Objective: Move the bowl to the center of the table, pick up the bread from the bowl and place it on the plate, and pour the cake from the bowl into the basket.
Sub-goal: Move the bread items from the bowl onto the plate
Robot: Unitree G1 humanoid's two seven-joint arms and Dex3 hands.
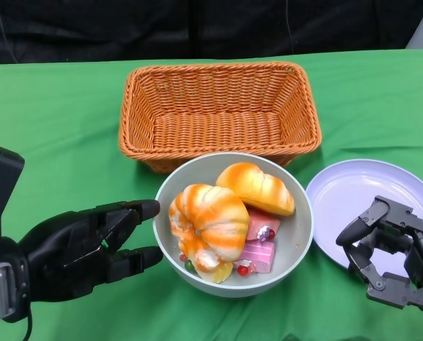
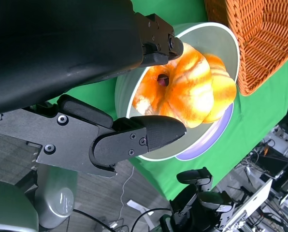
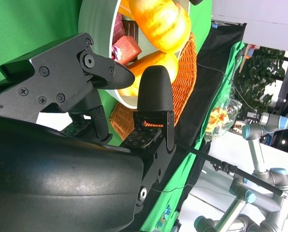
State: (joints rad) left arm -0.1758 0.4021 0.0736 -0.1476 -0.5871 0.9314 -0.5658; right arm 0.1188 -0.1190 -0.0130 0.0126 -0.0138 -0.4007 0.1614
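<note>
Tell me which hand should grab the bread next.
Left, probably. The left hand sits open beside the pale round bowl, nearest the orange-and-white twisted bread; the right hand hovers over the lilac plate.

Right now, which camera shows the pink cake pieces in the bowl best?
Head view: the pink cake pieces lie exposed in the pale round bowl beside the bread. Right wrist view shows them only in part; left wrist view shows none.

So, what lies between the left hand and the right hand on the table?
In the head view, the bowl with bread and cake lies between the left hand and the right hand.
</note>
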